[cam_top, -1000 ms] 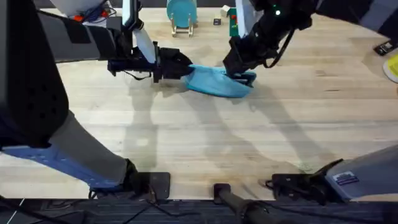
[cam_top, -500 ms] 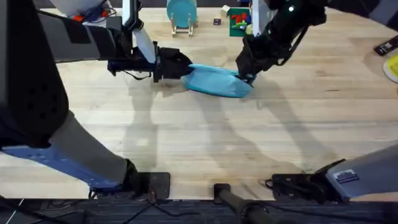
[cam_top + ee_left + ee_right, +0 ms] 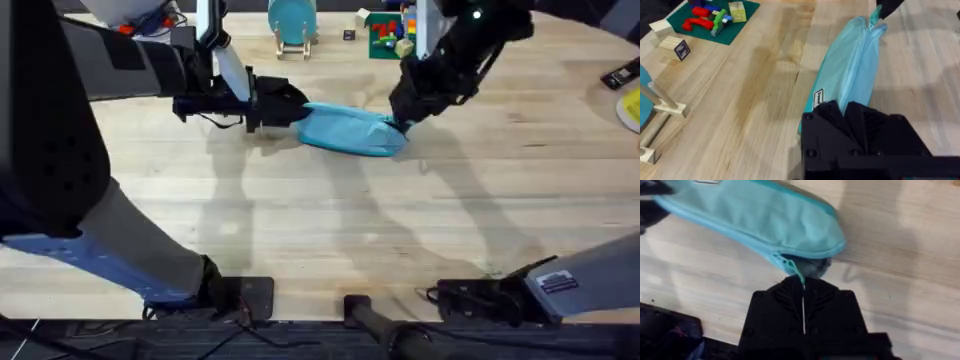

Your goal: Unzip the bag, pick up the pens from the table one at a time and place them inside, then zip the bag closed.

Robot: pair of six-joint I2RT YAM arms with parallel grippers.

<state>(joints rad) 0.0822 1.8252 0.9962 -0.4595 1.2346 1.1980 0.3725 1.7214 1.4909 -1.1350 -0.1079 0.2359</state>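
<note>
Blue bag [image 3: 350,130] stretched tauter; right gripper [image 3: 402,121] apparently shifted outward.

Left gripper [image 3: 852,112] clamped on near end of bag [image 3: 850,65], bag lying on table [image 3: 760,95]

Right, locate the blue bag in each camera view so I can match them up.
Overhead: the bag lies on the table at upper centre, between the two arms.
Left wrist: the bag runs away from the left end effector.
Right wrist: the bag lies beyond the right end effector.
Shared landmark: the green brick plate.
</note>
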